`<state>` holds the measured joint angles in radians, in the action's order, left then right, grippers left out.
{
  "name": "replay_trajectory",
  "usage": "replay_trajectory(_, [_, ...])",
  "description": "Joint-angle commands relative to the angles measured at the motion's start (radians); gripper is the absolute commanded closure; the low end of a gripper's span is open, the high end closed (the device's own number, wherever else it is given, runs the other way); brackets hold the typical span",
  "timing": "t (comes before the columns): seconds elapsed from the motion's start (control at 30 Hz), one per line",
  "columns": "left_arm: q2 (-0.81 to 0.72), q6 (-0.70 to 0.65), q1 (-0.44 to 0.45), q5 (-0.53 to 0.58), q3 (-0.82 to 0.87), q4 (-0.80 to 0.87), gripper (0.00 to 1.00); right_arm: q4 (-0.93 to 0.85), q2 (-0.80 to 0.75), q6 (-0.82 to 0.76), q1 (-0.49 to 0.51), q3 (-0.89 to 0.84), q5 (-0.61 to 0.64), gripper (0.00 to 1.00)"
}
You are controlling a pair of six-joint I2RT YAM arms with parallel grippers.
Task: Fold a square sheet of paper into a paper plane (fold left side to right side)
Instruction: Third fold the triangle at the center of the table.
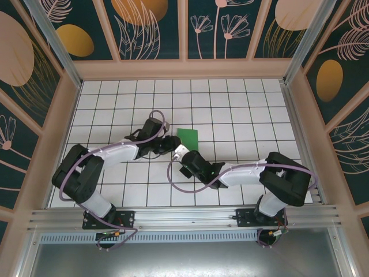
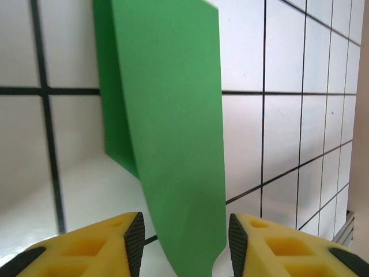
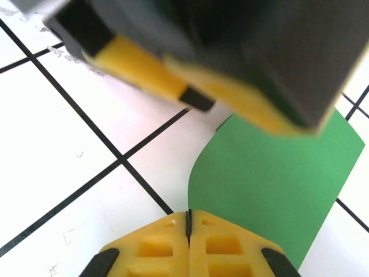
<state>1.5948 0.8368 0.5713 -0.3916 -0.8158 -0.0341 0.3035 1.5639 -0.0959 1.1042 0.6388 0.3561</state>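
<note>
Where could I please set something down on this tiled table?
Free: far rows of the white tiled table, between the folded bright-green paper and the back wall, and its right side. Crowded: mid-table, where the left gripper and right gripper meet the paper.

A white tiled floor (image 1: 230, 104) gridded in black lies mid-frame; teal wall panels (image 1: 155, 29) with peach plant motifs line the top and sides.

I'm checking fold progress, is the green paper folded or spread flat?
Folded. In the left wrist view the paper shows two layers, a shaded one behind the front flap.
</note>
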Motion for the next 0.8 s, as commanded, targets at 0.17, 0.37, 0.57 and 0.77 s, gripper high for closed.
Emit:
replay_trajectory(0.17, [0.033, -0.154, -0.059, 0.026, -0.128, 0.106, 0.66, -0.007, -0.037, 0.063, -0.063, -0.022, -0.157, 1.0])
replay_trajectory(0.37, [0.25, -0.295, -0.035, -0.006, -0.364, 0.177, 0.74, -0.007, -0.028, 0.096, -0.106, -0.014, -0.226, 1.0])
replay_trajectory(0.57, [0.448, -0.369, -0.004, -0.051, -0.557, 0.24, 0.75, -0.007, -0.011, 0.129, -0.14, -0.004, -0.281, 1.0])
replay_trajectory(0.77, [0.548, -0.382, 0.007, -0.053, -0.602, 0.255, 0.76, -0.009, -0.001, 0.173, -0.176, -0.001, -0.336, 1.0])
